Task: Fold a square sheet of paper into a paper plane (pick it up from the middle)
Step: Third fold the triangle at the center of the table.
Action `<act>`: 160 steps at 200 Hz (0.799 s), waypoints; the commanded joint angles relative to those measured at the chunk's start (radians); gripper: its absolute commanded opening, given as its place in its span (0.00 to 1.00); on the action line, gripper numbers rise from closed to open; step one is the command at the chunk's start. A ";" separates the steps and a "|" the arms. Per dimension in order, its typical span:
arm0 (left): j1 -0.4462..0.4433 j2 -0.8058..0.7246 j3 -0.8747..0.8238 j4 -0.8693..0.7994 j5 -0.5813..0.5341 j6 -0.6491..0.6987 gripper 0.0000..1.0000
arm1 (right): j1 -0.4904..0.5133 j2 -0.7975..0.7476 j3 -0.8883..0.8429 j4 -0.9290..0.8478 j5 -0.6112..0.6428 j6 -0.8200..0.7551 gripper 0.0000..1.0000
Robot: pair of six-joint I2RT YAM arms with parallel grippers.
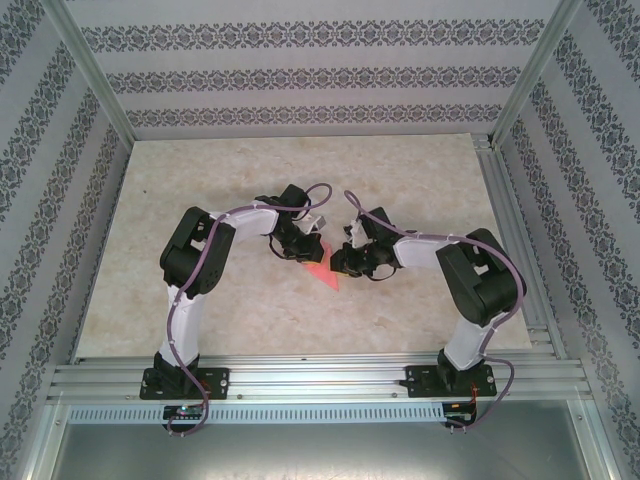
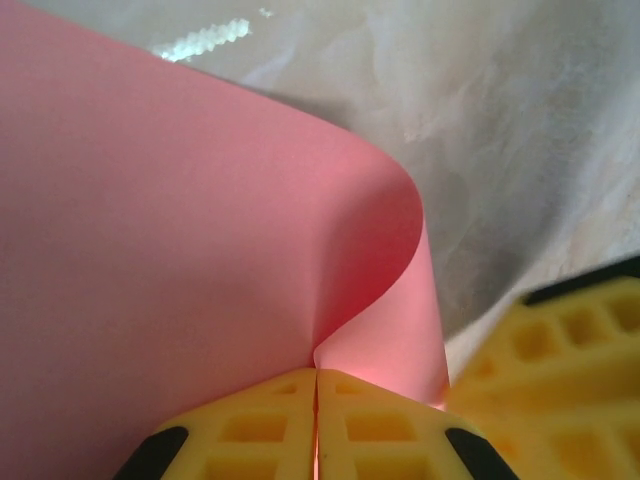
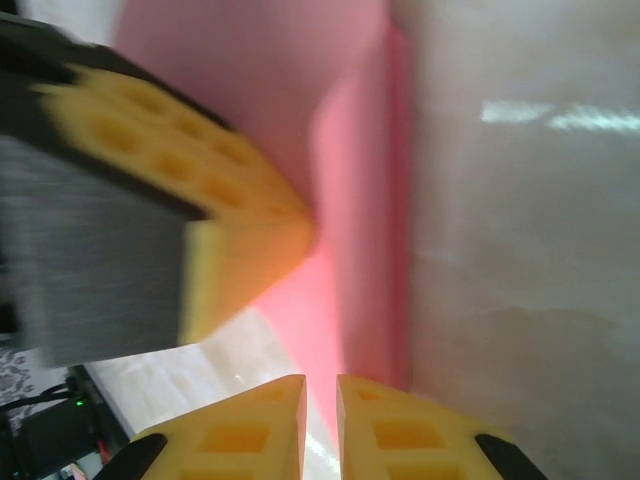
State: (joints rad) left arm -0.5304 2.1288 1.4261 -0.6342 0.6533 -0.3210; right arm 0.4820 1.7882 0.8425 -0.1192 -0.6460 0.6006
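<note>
The square sheet of paper (image 1: 322,270) is pink-red and held just above the table's middle, between the two grippers. My left gripper (image 2: 317,378) is shut on the paper (image 2: 180,250), which bends into a curl just past the yellow fingertips (image 2: 250,420). From above, the left gripper (image 1: 298,245) sits at the sheet's upper left and the right gripper (image 1: 345,260) at its right. My right gripper (image 3: 320,385) has its jaws a narrow gap apart. The paper (image 3: 350,270) runs down toward that gap, with nothing pinched in it. The left gripper's fingers (image 3: 150,150) clamp the sheet at upper left.
The beige marbled tabletop (image 1: 300,170) has free room on all sides of the grippers. Patterned walls and metal frame posts (image 1: 95,80) enclose it. A metal rail (image 1: 320,378) at the near edge carries both arm bases.
</note>
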 commanded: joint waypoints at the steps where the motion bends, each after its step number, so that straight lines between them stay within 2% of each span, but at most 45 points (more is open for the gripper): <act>1: 0.009 0.025 -0.011 -0.005 -0.034 0.014 0.10 | -0.014 0.041 -0.005 -0.001 0.035 -0.027 0.16; 77: 0.012 0.012 -0.009 -0.009 -0.031 0.015 0.10 | -0.054 -0.070 0.046 -0.016 -0.028 -0.029 0.18; 160: 0.011 0.008 -0.020 0.008 -0.031 -0.001 0.10 | -0.063 0.115 0.144 0.031 -0.088 -0.019 0.17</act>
State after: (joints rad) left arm -0.5301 2.1288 1.4258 -0.6334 0.6533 -0.3214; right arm 0.4229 1.8481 0.9668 -0.1299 -0.6949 0.5854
